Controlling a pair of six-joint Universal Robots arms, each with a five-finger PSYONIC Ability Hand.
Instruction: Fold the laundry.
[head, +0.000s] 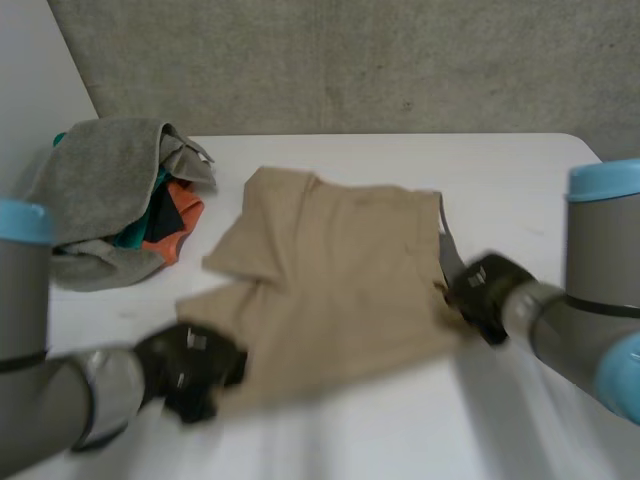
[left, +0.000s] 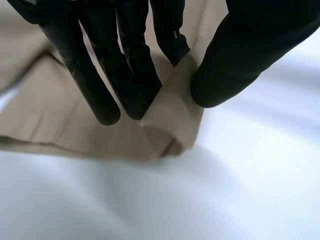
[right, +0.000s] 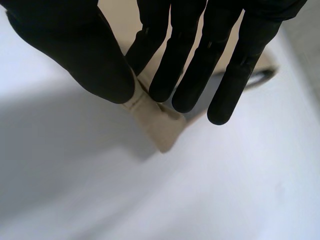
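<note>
At the table's (head: 520, 190) middle, the tan garment (head: 340, 280) lies spread toward twelve o'clock, the left hand (head: 190, 370) pinching its eight o'clock corner, the right hand (head: 485, 290) pinching its three o'clock corner.

Open table (head: 520, 190) at right; clothes pile (head: 115, 185) (grey on top) at left.

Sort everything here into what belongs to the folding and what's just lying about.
In the job: tan garment; left hand, pinching its near corner; right hand, pinching the other near corner.
Lying about: heap of clothes at the far left of the table, untouched.
</note>
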